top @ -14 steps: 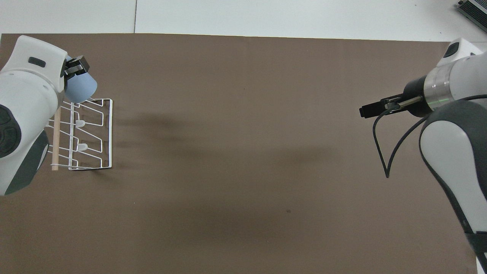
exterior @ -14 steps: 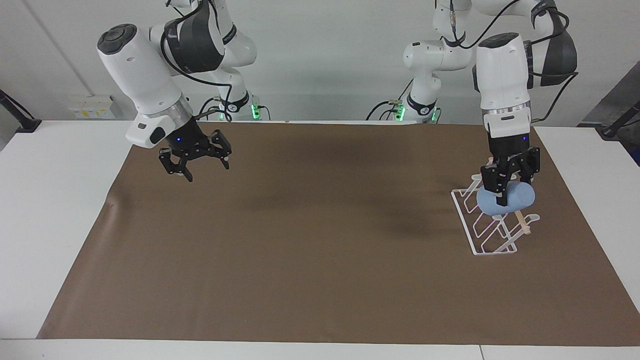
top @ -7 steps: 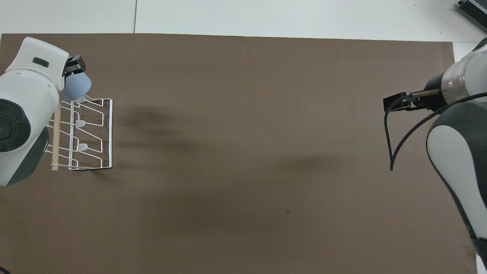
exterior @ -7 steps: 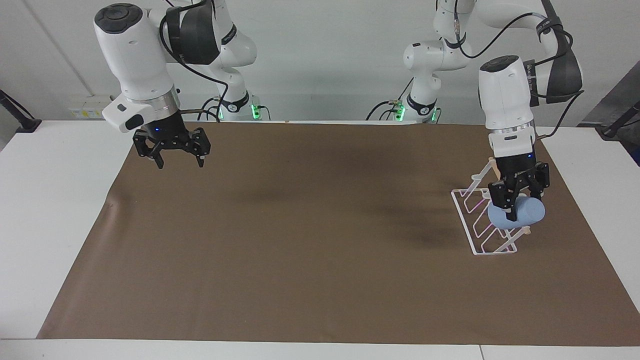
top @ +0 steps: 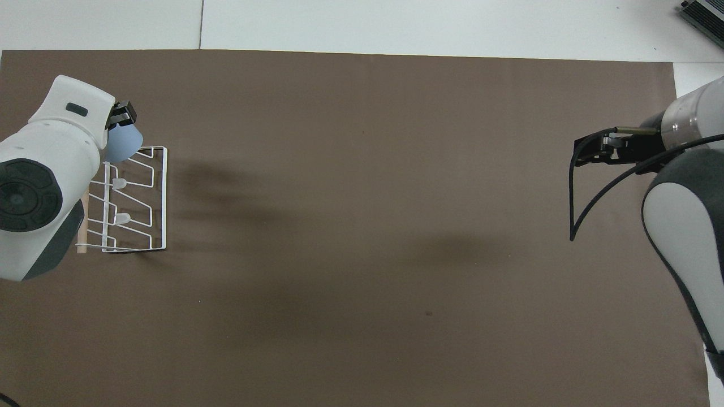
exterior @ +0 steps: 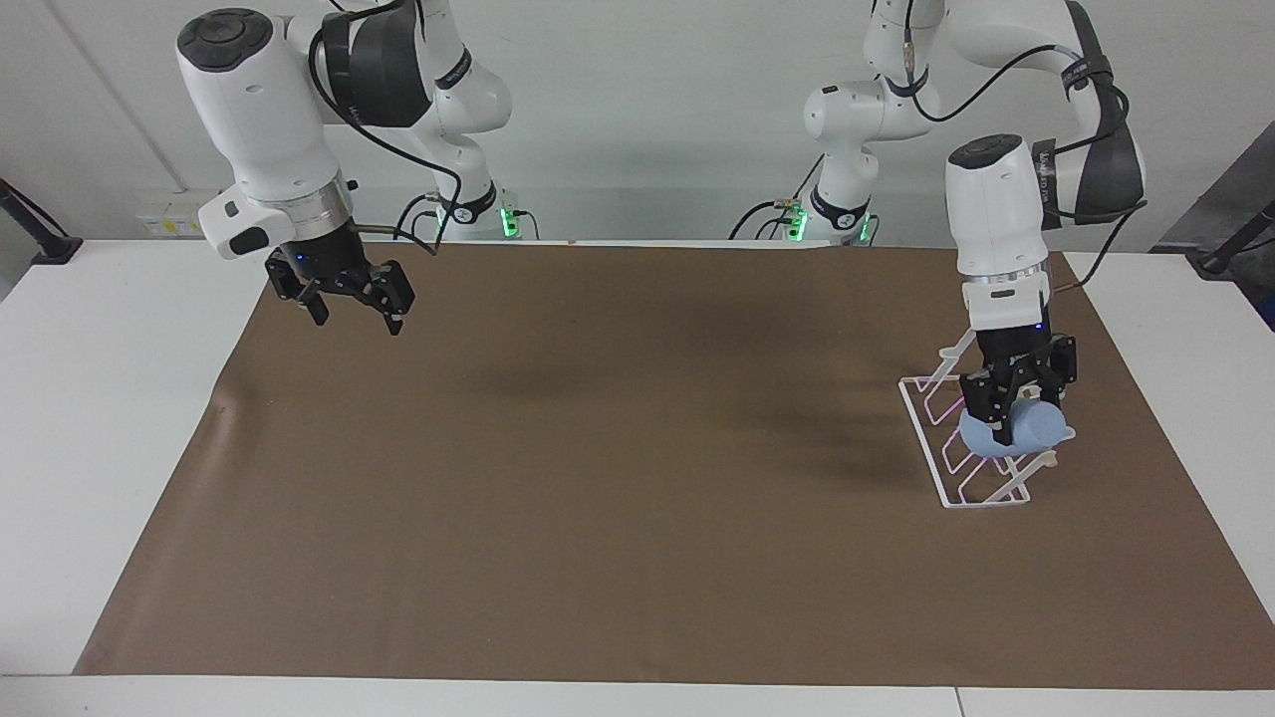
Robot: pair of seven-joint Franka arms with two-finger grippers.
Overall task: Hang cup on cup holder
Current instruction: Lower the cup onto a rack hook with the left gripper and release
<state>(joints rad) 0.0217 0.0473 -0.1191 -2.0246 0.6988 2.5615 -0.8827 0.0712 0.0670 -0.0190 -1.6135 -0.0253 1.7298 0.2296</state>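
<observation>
My left gripper (exterior: 1012, 422) is shut on the light-blue cup (exterior: 1036, 430), which lies tilted on its side. It holds the cup low over the white wire cup holder (exterior: 922, 438), at the rack's end farther from the robots, close above the wooden rod (exterior: 1043, 459). I cannot tell whether the cup touches a prong. In the overhead view the cup (top: 123, 144) shows past the left wrist, over the cup holder's (top: 165, 198) corner. My right gripper (exterior: 354, 313) hangs open and holds nothing, waiting over the mat's corner at the right arm's end.
A brown mat (exterior: 637, 478) covers most of the white table (exterior: 110, 418). The cup holder stands on it near the left arm's end. The right gripper (top: 594, 151) trails a black cable loop (top: 571, 215).
The left gripper has come down with the cup, from above the rack to just above its prongs. The right arm has drawn back toward its own end of the table.
</observation>
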